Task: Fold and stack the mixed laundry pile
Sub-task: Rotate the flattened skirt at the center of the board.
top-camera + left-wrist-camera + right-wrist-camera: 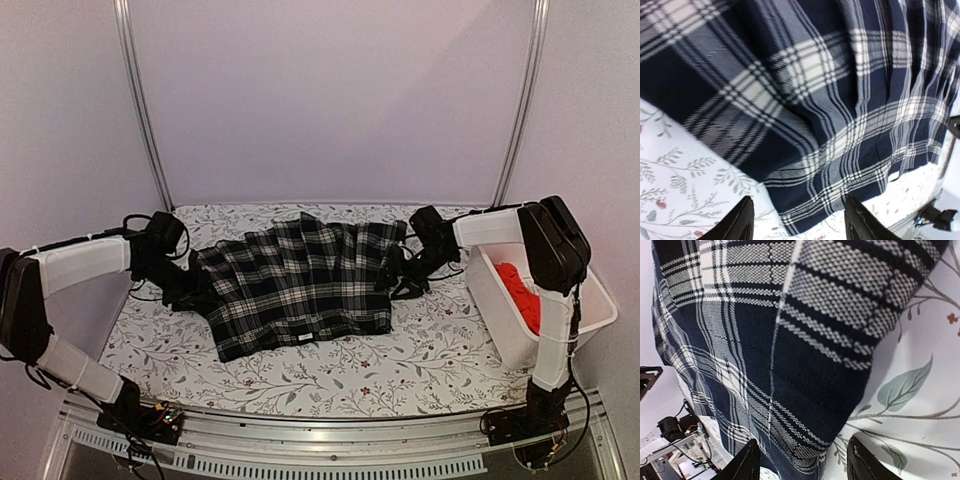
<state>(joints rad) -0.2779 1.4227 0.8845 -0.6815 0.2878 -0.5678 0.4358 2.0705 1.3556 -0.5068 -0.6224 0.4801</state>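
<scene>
Black-fingered left tool and right tool, jaws apart, empty, at opposite side edges of soft, light black-and-white plaid cloth garment lying flat on floral-covered surface — limp, likely best pinched by hem corners.

Soft even light, faint shadows; wrist views close, slightly blurred.

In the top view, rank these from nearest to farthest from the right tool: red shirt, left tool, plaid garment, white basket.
1. plaid garment: its right edge lies just beside the right tool.
2. white basket: to that tool's right, at the table's edge.
3. red shirt: inside the basket, past its near wall.
4. left tool: across the garment, at its left edge.
</scene>
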